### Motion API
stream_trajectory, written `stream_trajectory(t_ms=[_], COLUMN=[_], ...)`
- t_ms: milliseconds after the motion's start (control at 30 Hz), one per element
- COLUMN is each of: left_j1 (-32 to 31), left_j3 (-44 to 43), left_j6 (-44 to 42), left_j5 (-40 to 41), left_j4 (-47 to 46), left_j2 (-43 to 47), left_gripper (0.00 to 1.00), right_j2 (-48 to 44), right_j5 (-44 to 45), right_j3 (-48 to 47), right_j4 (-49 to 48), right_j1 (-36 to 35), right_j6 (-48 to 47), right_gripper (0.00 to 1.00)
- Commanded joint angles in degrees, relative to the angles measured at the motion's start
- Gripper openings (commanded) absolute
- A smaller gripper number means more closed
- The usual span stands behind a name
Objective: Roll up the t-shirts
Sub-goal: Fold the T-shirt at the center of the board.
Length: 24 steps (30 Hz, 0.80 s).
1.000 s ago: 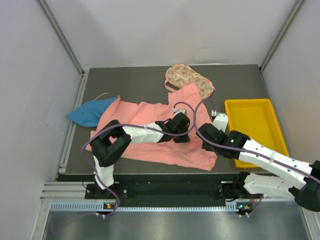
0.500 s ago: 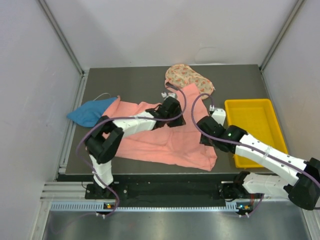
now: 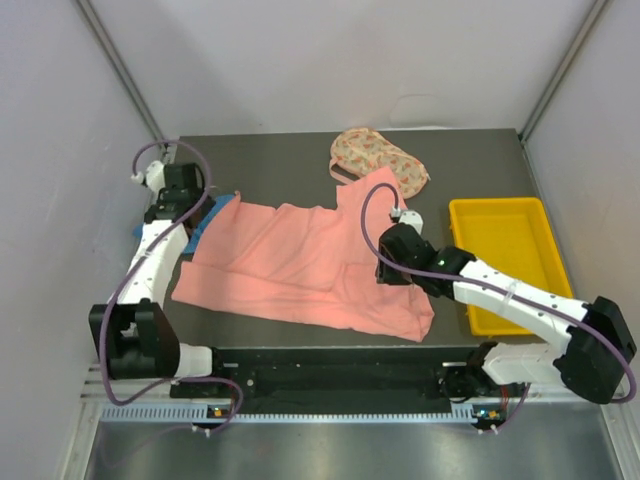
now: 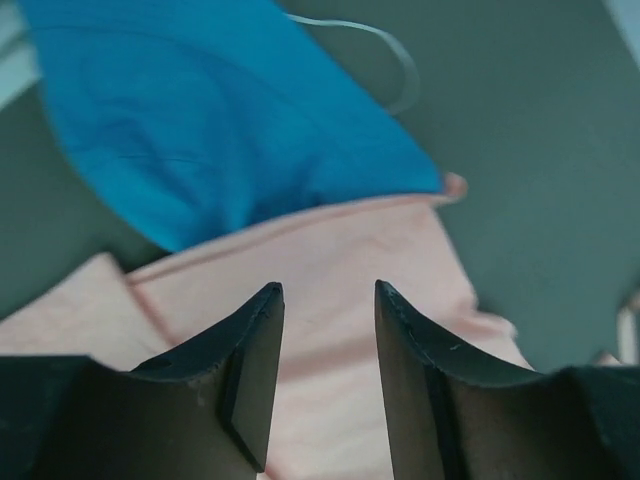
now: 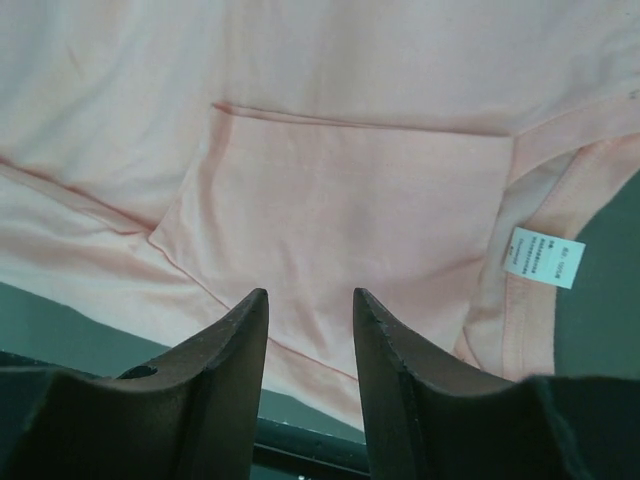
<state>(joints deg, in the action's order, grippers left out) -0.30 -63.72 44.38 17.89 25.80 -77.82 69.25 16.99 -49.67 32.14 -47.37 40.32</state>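
While the salmon-pink t-shirt [image 3: 290, 265] lies spread out flat-ish and wrinkled across the middle of the dark table [image 3: 270, 160], not rolled, neither arm has hold of it.

Left gripper [image 4: 327, 295]: jaws apart, nothing between them. It hangs over the table's far-left corner, above the spot where the pink tee's left edge meets the blue t-shirt [image 4: 200, 120]. The blue tee is bunched at the left side of the table, mostly hidden under the left arm in the top view. The pink edge touches it and seems to lie over its near rim. A thin white cord [image 4: 395, 50] loops on bare table just beyond the blue cloth.

Right gripper [image 5: 310, 295]: jaws apart too, empty, pointing down at the right part of the pink tee. The fingertips do not touch the cloth. Its wrist view shows a squarish seamed panel right ahead of the fingers, pocket or fold, cannot tell which. The white neck label [image 5: 542, 257] sits off to the right by the collar band.

The floral-print t-shirt [image 3: 380, 160] is bunched up at the far edge, against the pink tee's far-right corner.

A yellow tray [image 3: 500, 235] sits on the right side of the table, just beside the pink tee; the right forearm crosses above its near-left corner
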Motion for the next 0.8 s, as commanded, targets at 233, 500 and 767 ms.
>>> stream_trajectory(t_ms=[233,500,767], left_j1=[17.6,18.8,18.7], left_j3=[8.2,8.3,-1.4], left_j6=[1.1,0.2,-1.1], left_j5=[-5.3,-8.4,-16.7], left_j4=[-5.8,-18.1,-29.5], left_j2=[-8.4,-16.5,-30.1], left_gripper=[0.79,0.82,0.65], right_j2=[1.2,1.9,2.5], right_j5=[-7.4,-7.3,-5.7], right_j3=[2.1,3.1,2.8], right_j4=[-8.7,-9.1,-9.1], right_j1=[0.6,0.6,0.5], right_j6=[-4.6,-5.2,-5.6], right_gripper=[0.44,0.44,0.44])
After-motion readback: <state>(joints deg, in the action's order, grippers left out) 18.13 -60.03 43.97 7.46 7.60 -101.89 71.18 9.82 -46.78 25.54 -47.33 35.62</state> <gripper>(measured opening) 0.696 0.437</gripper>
